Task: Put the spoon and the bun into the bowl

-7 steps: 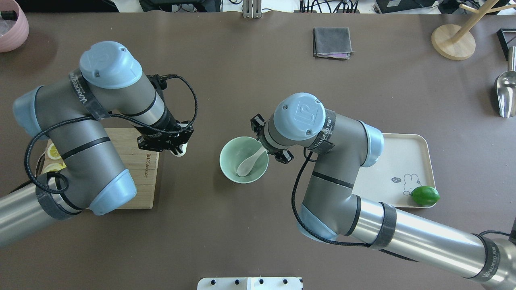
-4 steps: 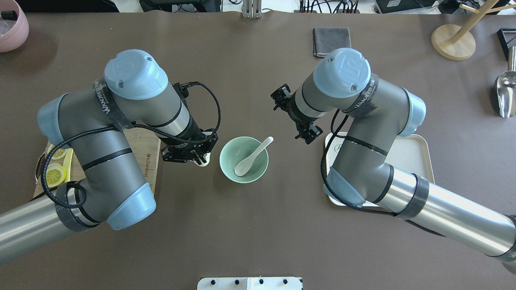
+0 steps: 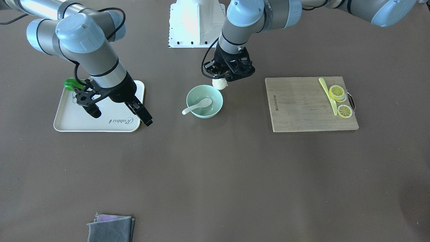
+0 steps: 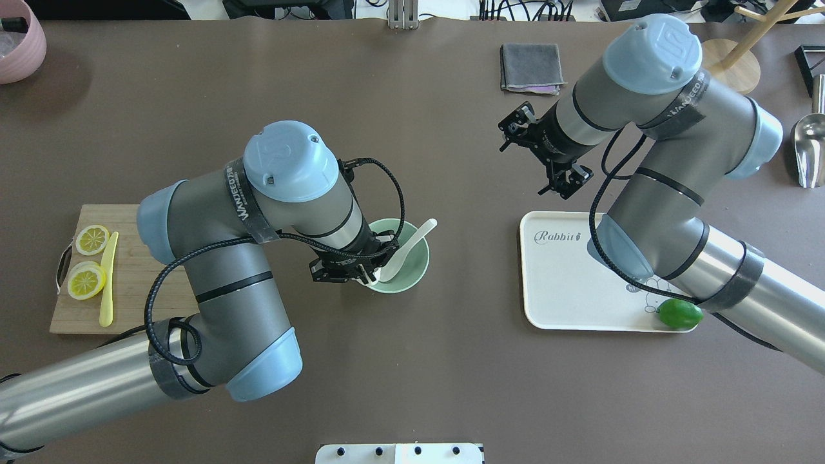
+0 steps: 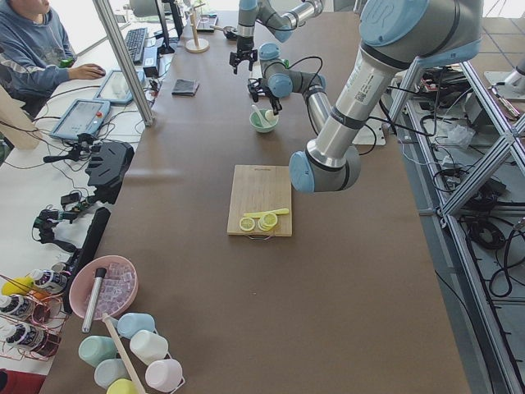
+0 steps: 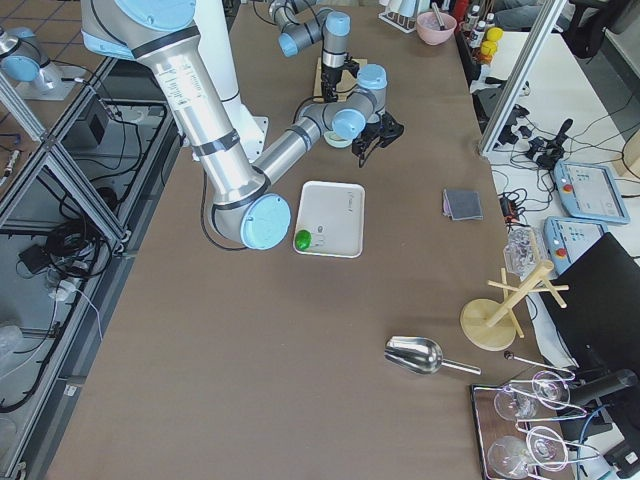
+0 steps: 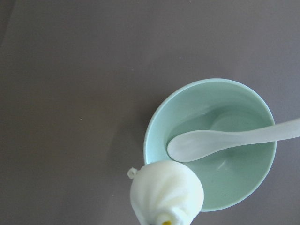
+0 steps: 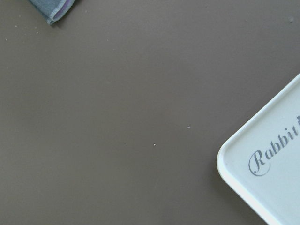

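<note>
The pale green bowl (image 4: 412, 270) stands at the table's middle, with the white spoon (image 4: 412, 240) lying in it, handle over the far right rim. My left gripper (image 4: 361, 270) is shut on the white pleated bun (image 3: 219, 84) and holds it just above the bowl's near left rim. In the left wrist view the bun (image 7: 166, 192) overlaps the edge of the bowl (image 7: 152, 133), beside the spoon (image 7: 211, 143). My right gripper (image 4: 540, 158) is open and empty, above bare table beyond the tray's far left corner; it also shows in the front-facing view (image 3: 121, 117).
A wooden cutting board (image 4: 142, 290) with lemon slices (image 4: 87, 281) and a yellow utensil lies at the left. A white tray (image 4: 580, 283) with a green lime (image 4: 680, 314) lies at the right. A grey cloth (image 4: 530, 66) lies at the far side.
My left gripper carried the bun right from the cutting board to the bowl's rim. My right gripper left the spoon in the bowl and drew back to the far right.
</note>
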